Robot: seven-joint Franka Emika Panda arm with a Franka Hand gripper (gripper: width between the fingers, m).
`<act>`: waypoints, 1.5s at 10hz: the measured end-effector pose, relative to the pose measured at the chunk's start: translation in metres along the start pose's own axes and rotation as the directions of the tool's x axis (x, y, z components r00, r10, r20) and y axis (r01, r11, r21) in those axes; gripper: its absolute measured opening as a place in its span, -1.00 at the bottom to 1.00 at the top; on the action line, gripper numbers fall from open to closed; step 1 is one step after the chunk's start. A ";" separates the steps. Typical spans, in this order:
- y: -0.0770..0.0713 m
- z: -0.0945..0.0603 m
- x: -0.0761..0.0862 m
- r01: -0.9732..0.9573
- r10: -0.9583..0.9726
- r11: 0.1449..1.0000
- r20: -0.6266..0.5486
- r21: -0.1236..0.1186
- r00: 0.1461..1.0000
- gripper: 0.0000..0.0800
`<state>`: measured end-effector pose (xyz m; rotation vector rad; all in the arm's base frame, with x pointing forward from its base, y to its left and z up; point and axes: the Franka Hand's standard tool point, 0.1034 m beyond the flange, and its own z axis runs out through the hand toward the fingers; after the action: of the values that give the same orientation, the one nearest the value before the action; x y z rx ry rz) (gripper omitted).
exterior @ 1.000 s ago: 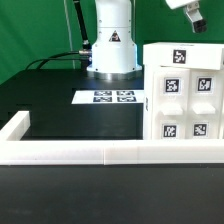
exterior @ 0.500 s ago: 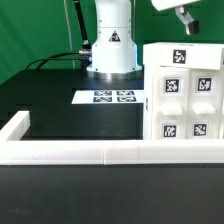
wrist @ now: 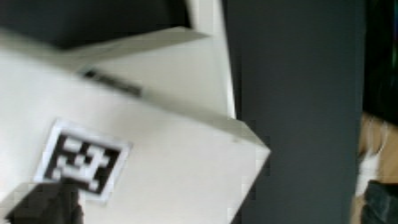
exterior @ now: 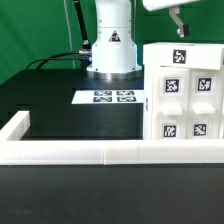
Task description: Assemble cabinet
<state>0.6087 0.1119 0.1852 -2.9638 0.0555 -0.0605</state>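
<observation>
The cabinet (exterior: 181,96) is a white boxy unit with several black-and-white tags. It stands on the black table at the exterior view's right, against the low front wall. My gripper (exterior: 177,24) hangs above the cabinet's top at the upper edge of the exterior view, apart from it. In the wrist view the cabinet's white top (wrist: 160,120) with one tag (wrist: 82,161) fills most of the picture. One dark finger (wrist: 43,206) shows at the edge and nothing lies between the jaws. The gripper (wrist: 214,215) looks open and empty.
The marker board (exterior: 113,97) lies flat on the table just left of the cabinet in the exterior view. The robot's base (exterior: 110,50) stands behind it. A low white border wall (exterior: 70,152) runs along the front, with a side piece (exterior: 14,125) at the left.
My gripper has turned in place above the cabinet's top. The cabinet has not moved.
</observation>
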 end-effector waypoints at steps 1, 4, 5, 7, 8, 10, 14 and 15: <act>0.000 0.000 0.000 0.091 -0.091 0.996 0.004 -0.004 0.996 0.99; 0.001 0.001 0.000 0.394 -0.394 0.918 0.014 -0.037 0.919 0.99; 0.003 0.002 0.000 0.494 -0.493 0.868 0.023 -0.043 0.869 0.99; 0.005 0.003 -0.001 0.611 -0.610 0.791 0.033 -0.038 0.792 0.99; 0.006 0.003 -0.001 0.652 -0.651 0.757 0.036 -0.036 0.758 0.99; 0.012 0.004 0.000 0.781 -0.779 0.624 0.045 -0.028 0.625 0.99; 0.025 0.008 0.000 0.885 -0.883 0.465 0.054 -0.014 0.465 0.99; 0.028 0.011 -0.002 0.883 -0.881 0.469 0.055 -0.013 0.469 0.99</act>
<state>0.6058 0.0865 0.1692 -2.6408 -1.5208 -0.1294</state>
